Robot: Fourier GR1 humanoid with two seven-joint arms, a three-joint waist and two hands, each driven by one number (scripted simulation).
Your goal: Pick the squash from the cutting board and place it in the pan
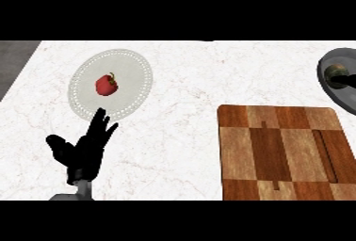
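Note:
The squash [337,70], small and green-brown, lies inside the grey pan [325,77] at the far right edge. Just below the squash and against it, a black part of my right hand [345,83] reaches in from the right edge; the rest of that hand is out of view. The wooden cutting board [278,155] at the lower right has nothing on it. My left hand [83,150] rests open at the lower left, fingers straight and pointing up, far from the board and the pan.
A white round plate [135,63] at the upper left holds a red pepper [106,85], just beyond my left hand's fingertips. The marble counter [181,103] runs between plate and board, with a dark strip [14,61] along its left edge.

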